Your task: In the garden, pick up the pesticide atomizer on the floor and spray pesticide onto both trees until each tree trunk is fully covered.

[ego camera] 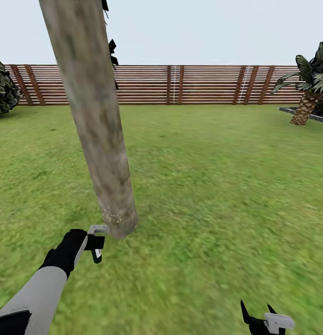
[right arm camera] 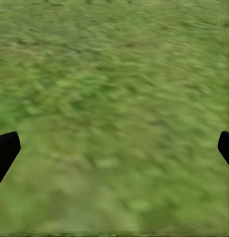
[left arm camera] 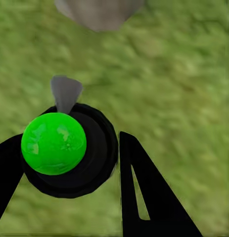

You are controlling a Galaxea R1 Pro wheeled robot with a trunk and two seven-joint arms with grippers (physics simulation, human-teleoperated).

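Grass (ego camera: 217,186) surrounds the left pincer (ego camera: 97,246), which grips the pesticide atomizer (ego camera: 96,254) just beside the tree trunk (ego camera: 98,135). Left wrist view: pincer (left arm camera: 69,163) clamped on the atomizer's green-topped black body (left arm camera: 54,143), trunk base (left arm camera: 97,12) ahead. Right pincer (right arm camera: 114,148) spread wide, empty, over grass.

Head camera's looking forward and down across the grass (ego camera: 217,186); both wrist cameras stare close down onto that same lawn.

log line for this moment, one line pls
left gripper: shut on atomizer, nozzle toward tree trunk base | right gripper: open, over grass | trunk base: pale specks
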